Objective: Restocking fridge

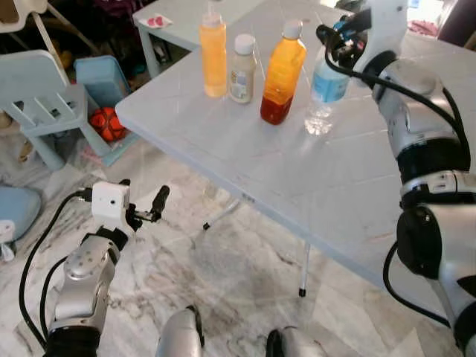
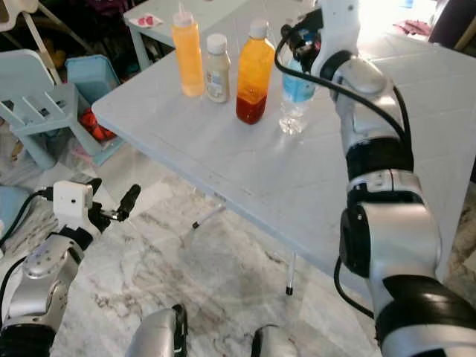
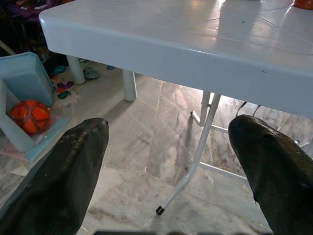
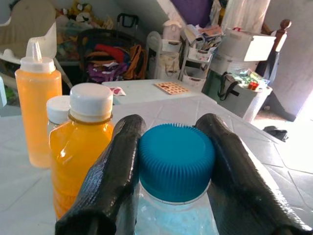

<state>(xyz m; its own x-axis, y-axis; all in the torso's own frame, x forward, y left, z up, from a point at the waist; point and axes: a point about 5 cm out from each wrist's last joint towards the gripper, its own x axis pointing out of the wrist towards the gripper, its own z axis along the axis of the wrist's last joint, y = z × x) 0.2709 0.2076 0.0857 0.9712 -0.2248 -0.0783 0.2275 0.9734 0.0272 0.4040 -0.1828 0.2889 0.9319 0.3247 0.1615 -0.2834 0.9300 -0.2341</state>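
Observation:
On the white folding table (image 1: 245, 149) stand a water bottle (image 1: 326, 93) with a blue cap (image 4: 176, 161), an orange juice bottle (image 1: 282, 74), a small beige bottle (image 1: 242, 71) and a yellow-orange squeeze bottle (image 1: 213, 56). My right gripper (image 4: 172, 128) reaches over the table to the water bottle's top. Its two black fingers (image 4: 115, 171) press against the cap from both sides. The bottle stands upright on the table. My left gripper (image 1: 145, 204) is held about level with the table top beside the table's near corner, above the floor, open with nothing between its fingers (image 3: 63, 176).
A pale blue child's chair (image 1: 44, 104), a blue bin (image 1: 104, 82) and an orange ball (image 1: 108, 123) crowd the floor to the left. Thin metal table legs (image 1: 303, 268) stand ahead on the marble floor. A second small table (image 1: 178, 18) sits behind.

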